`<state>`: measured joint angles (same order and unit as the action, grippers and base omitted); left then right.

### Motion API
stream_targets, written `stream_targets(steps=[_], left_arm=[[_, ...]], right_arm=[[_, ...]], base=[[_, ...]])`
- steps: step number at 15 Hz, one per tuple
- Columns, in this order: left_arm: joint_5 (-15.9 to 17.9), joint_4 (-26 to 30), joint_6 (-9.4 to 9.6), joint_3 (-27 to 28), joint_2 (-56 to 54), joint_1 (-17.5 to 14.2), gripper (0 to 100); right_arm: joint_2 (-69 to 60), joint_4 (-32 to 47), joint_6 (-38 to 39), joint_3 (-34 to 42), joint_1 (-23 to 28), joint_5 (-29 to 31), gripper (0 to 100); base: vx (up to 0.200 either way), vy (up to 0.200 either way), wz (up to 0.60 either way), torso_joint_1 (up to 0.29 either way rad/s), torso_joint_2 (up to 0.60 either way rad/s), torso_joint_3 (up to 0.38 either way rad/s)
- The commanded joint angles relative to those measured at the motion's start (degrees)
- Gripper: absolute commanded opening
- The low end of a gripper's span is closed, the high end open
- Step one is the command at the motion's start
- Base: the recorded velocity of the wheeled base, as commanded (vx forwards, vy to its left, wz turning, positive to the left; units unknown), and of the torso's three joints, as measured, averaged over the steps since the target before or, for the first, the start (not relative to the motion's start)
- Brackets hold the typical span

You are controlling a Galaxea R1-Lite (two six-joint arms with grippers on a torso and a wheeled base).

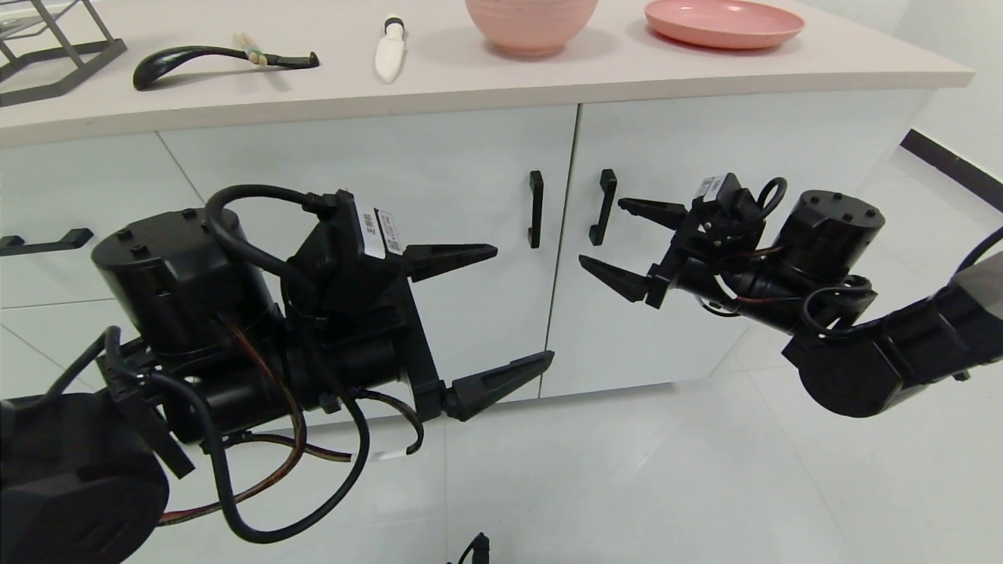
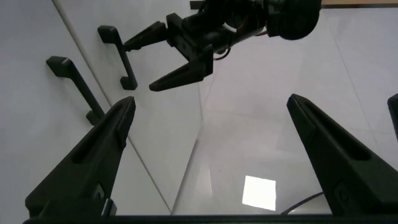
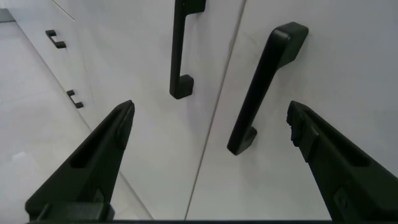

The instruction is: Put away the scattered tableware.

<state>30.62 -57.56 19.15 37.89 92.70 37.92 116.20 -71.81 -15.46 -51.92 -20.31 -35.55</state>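
Note:
On the countertop point(image 1: 705, 74) lie a black ladle point(image 1: 188, 59) with a short beige tie around its handle, a white spoon point(image 1: 389, 51), a pink bowl point(image 1: 530, 23) and a pink plate point(image 1: 722, 22). Both arms hang below counter height in front of the cabinet doors. My left gripper point(image 1: 501, 309) is open with nothing between its fingers point(image 2: 93, 158). My right gripper point(image 1: 615, 243) is open too, close to the two black door handles point(image 3: 264, 87). The left wrist view looks across at the right gripper point(image 2: 152, 62).
A black wire rack point(image 1: 47, 47) stands at the counter's far left. White cabinet doors carry vertical black handles point(image 1: 535, 209) point(image 1: 602, 207), and a drawer handle point(image 1: 47, 241) sits further left. White tiled floor point(image 1: 666, 486) lies open below the arms.

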Motion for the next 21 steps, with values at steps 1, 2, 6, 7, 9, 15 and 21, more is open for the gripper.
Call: stream_targets(steps=[1,2,6,7,9,15,21], left_arm=[[0.1,-0.1,0.27,1.0,0.7,0.0,100],[0.2,-0.3,0.27,1.8,1.1,0.0,100],[0.2,-0.1,-0.08,4.8,1.4,0.0,100],[0.3,-0.3,0.01,4.9,2.1,0.0,100],[0.2,-0.4,0.1,4.8,3.1,0.1,100],[0.1,-3.6,-0.61,5.5,6.8,0.7,100],[-1.4,-3.5,-2.89,14.8,13.3,0.7,100]], right_arm=[[0.8,0.0,0.0,-1.4,-0.4,-0.1,100],[1.1,0.0,0.1,-2.0,-0.5,-0.1,100],[2.0,-0.1,0.1,-2.5,-1.5,-0.4,100],[2.3,-0.1,0.1,-2.8,-2.0,-0.4,100],[2.5,-0.1,0.2,-4.0,-2.6,-0.5,100],[3.4,-0.2,0.4,-3.9,-2.9,-3.4,100],[-3.5,-3.8,0.5,8.3,-3.7,-6.1,100]], base=[[0.0,0.0,0.0,0.0,0.0,0.0],[0.0,0.0,0.0,0.0,0.0,0.0],[0.0,0.0,0.0,0.0,0.0,0.0],[0.0,0.0,0.0,0.0,0.0,0.0],[0.0,0.0,0.0,0.0,0.0,0.0],[0.0,0.0,0.0,0.0,0.0,0.0],[0.0,0.0,0.0,0.0,0.0,0.0]])
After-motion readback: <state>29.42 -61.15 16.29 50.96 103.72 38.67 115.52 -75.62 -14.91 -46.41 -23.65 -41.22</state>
